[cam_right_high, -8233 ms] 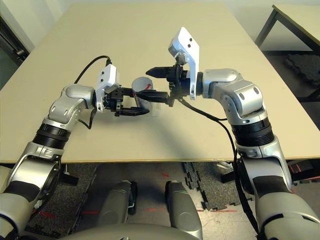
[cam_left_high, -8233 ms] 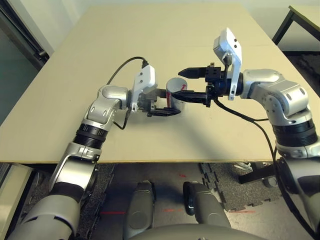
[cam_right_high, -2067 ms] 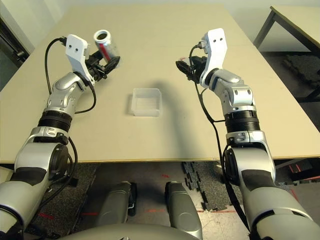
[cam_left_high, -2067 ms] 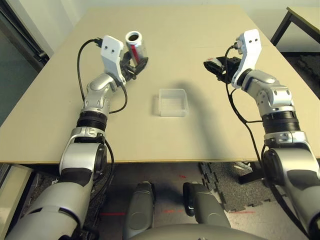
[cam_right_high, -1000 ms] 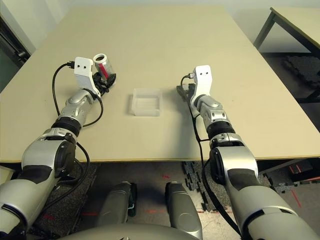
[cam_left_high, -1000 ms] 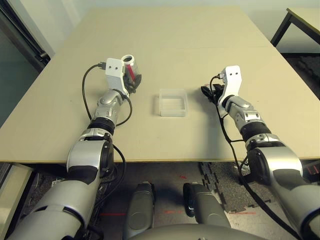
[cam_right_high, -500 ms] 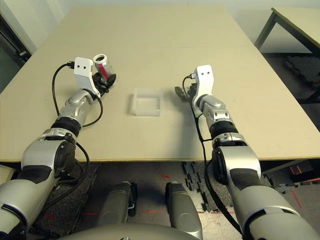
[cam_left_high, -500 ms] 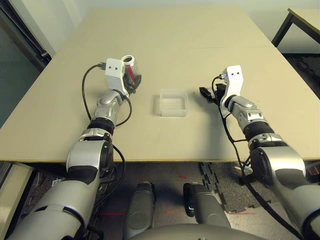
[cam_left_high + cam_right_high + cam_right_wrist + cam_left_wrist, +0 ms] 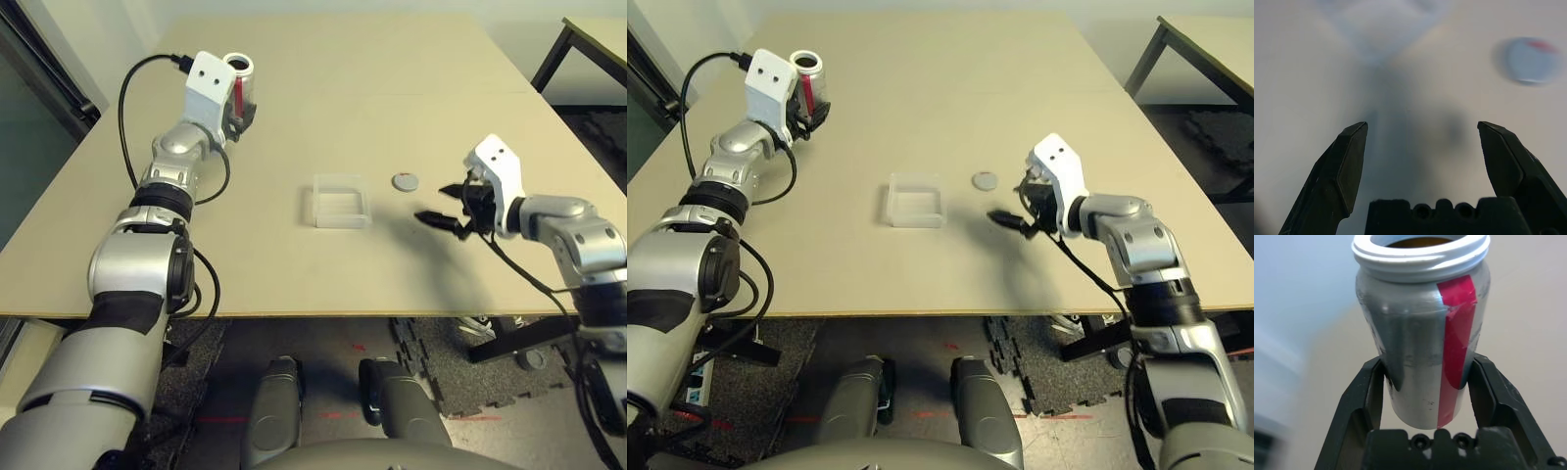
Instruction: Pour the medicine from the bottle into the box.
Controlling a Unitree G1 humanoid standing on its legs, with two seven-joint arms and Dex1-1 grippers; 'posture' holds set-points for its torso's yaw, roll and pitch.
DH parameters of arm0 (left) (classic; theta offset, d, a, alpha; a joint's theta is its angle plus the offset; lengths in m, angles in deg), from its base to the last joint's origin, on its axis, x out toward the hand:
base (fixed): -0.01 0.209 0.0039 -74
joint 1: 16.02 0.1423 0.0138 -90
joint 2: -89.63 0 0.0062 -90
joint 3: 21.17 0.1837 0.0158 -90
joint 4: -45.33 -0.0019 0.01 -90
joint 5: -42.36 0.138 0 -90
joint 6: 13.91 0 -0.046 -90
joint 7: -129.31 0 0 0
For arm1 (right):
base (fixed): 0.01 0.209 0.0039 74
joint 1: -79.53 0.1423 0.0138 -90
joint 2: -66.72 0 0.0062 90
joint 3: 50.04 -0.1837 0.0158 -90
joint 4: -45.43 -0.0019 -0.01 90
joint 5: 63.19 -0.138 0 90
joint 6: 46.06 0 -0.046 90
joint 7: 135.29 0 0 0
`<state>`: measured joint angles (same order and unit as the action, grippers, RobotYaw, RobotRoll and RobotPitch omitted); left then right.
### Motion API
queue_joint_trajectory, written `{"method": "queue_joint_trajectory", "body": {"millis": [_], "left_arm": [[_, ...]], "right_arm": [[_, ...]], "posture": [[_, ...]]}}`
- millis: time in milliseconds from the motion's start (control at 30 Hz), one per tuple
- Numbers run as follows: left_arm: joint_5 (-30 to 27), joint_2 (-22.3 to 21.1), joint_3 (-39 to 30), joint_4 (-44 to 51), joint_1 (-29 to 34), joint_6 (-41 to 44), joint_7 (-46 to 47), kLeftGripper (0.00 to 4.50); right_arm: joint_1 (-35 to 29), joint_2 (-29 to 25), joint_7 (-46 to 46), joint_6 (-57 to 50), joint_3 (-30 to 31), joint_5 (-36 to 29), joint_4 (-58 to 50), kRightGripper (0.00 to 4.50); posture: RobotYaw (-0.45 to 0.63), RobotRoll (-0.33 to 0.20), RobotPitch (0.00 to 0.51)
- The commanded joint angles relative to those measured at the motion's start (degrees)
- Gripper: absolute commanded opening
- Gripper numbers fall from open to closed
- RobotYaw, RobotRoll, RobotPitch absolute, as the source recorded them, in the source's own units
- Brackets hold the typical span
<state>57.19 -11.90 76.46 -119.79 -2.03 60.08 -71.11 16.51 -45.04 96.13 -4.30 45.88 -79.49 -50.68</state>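
Left gripper (image 9: 1425, 396) grips the bottle (image 9: 1422, 347), uncapped, mouth up, presumably to keep the medicine in until pouring. Box (image 9: 340, 221) sits mid-counter (image 9: 333, 284), cap (image 9: 405, 182) beside it. Right gripper (image 9: 1422, 125) stands wide and empty, cap presumably parked clear of the pour.

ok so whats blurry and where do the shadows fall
Right wrist view: box and cap out of focus, open fingers of the right gripper crisper; left wrist view: bottle fairly sharp, background soft, bright glints on its rim; left eye view: soft shadow on the table between box and right gripper.
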Motion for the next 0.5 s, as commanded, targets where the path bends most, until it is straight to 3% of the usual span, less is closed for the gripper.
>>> {"method": "queue_joint_trajectory", "body": {"millis": [33, 300, 500], "left_arm": [[9.01, 0.15, 7.38, -0.67, -4.25, -5.25, 2.04, 2.74], [35.32, 2.92, 33.05, -0.89, -7.92, -15.35, 13.97, 2.74], [45.63, 3.96, 43.72, -1.40, -7.37, -19.23, 22.23, 2.74]], "right_arm": [[0.25, 1.13, -0.92, -2.84, 1.88, -1.03, -2.51, 4.50], [5.59, 6.70, -4.32, -0.93, 6.27, 1.47, 2.90, 4.50], [8.14, 10.22, -6.42, 1.57, 6.75, 3.12, 8.46, 4.50]], "posture": [[0.04, 0.000, 0.113], [0.04, 0.000, 0.107], [0.03, 0.000, 0.105]]}}
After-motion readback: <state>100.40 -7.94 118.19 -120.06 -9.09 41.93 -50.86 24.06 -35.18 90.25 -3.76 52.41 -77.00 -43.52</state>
